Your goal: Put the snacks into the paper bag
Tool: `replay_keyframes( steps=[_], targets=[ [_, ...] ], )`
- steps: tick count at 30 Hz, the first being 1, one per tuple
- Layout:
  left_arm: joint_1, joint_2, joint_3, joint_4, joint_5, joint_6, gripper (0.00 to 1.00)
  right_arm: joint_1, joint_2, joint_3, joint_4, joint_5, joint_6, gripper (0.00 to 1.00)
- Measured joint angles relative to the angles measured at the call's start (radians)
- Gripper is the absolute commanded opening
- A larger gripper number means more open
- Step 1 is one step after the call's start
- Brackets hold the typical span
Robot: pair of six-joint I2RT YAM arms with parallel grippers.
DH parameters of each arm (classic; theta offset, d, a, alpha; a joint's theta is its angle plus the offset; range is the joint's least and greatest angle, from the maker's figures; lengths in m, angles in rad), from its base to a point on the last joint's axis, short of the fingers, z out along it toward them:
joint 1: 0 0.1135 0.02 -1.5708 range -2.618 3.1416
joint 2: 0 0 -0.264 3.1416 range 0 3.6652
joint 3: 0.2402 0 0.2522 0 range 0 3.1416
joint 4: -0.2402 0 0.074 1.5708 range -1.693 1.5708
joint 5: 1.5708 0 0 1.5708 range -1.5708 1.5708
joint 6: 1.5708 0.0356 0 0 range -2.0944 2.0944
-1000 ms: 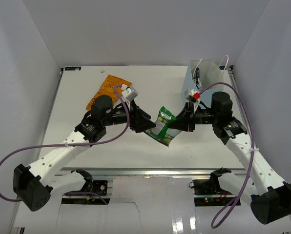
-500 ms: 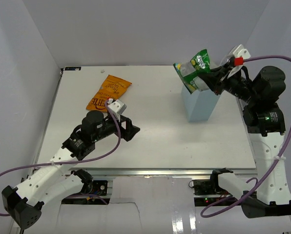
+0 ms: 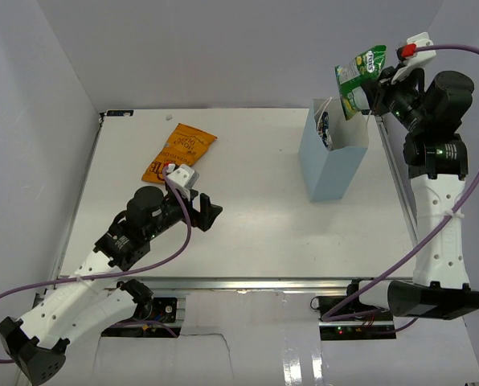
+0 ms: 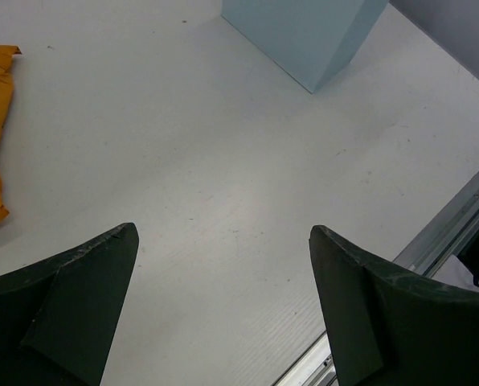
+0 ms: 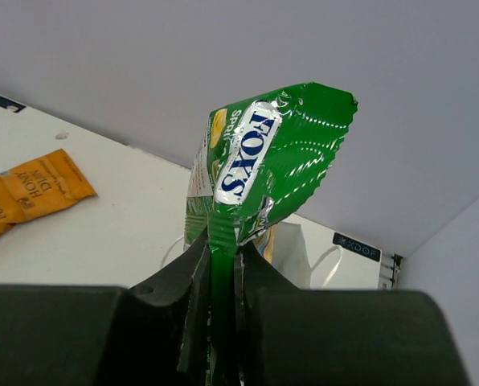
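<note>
The right arm (image 3: 436,209) is raised high over the far right corner of the desk (image 3: 255,209), its jaws pressed together on the lower edge of the green packet (image 3: 360,74). The packet stands upright above them, its crinkled top free in the air, above the back edge of the paper bag (image 3: 332,165) and clear of it. The bag stands upright on the desk with its mouth open and white cord handles sticking up at the rim; a blue-and-white packet (image 3: 325,129) shows inside. The left arm (image 3: 103,257) is held well above the middle-left of the desk with its jaws spread wide and nothing between them. The orange chip bag (image 3: 179,151) lies flat just beyond that arm, well apart from the paper bag, with bare desk between them.
</note>
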Motion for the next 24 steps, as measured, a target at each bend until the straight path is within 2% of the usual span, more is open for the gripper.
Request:
replay_keyframes(
  steps=[8,24],
  targets=[
    [0.000,0.000,-0.013,-0.007,-0.042,0.000,0.98,-0.021,0.120,0.046,0.003,0.074,0.003,0.08],
    [0.000,0.000,-0.013,-0.011,-0.092,0.001,0.98,-0.026,0.129,0.055,0.018,0.123,-0.017,0.08]
  ],
)
